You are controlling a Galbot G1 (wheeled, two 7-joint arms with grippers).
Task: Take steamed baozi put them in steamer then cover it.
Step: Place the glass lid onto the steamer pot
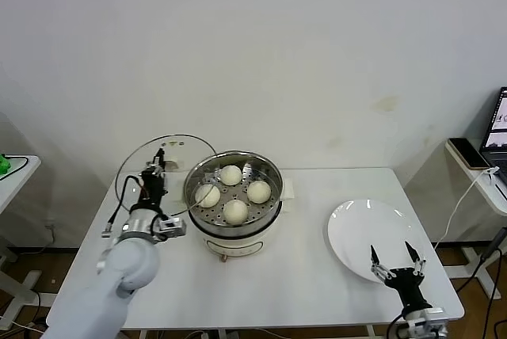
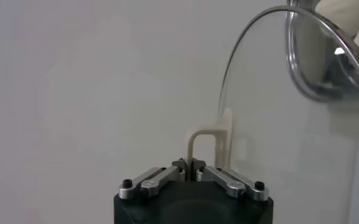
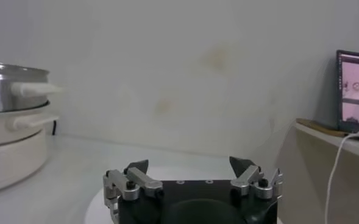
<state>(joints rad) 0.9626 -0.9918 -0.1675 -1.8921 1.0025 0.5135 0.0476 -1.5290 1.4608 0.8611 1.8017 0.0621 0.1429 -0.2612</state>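
Now you have all four baozi [image 1: 230, 174] lying in the steamer [image 1: 269, 196], which stands on the table [image 1: 301, 268] near its back edge, a little to the left of the middle. The plate [image 1: 360, 232] by the right edge has nothing on it, so I judge that only the covering is left.

Your left gripper [image 1: 152, 184] is fully closed on the cream handle [image 2: 199, 141] of the glass lid [image 1: 139, 169]. The lid is held roughly level, just beside the steamer on the left side, and in the head view its right rim crosses the steamer's left wall. I cannot tell if they touch.

The relation that matters for you is this: the steamer opening lies to the right of the left gripper and lower than the lid's centre, and the lid's flat face looks mostly down, not sideways. So the coming move probably needs no large turn of the wrist, mainly a short travel to the right and down.

Your right gripper [image 1: 394, 263] waits near the front right corner over the plate rim, jaws wide apart and holding nothing.
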